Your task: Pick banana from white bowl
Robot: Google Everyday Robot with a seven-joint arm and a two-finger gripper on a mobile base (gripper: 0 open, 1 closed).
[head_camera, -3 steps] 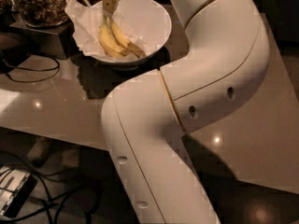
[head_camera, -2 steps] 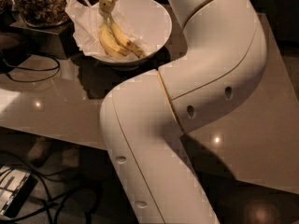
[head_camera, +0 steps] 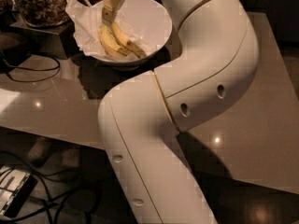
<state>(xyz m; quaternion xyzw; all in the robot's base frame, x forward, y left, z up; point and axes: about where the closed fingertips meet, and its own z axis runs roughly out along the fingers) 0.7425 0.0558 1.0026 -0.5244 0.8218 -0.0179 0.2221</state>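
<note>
The white bowl (head_camera: 156,24) stands at the top of the camera view on the brown table, lined with crumpled white paper (head_camera: 81,20). Two yellow bananas lie in it side by side. The banana (head_camera: 127,42) is the slimmer right one, its dark tip pointing right and down. The plumper one (head_camera: 107,45) lies against its left side. My gripper (head_camera: 109,18) comes down from the top edge and reaches toward the upper ends of both bananas. It is still open and not yet holding them.
My white arm (head_camera: 187,92) fills the middle of the view and hides much of the table (head_camera: 261,125). A glass jar of brown bits (head_camera: 42,3) stands left of the bowl. A black cable (head_camera: 28,73) loops on the table's left. Cables and a box (head_camera: 14,195) lie on the floor.
</note>
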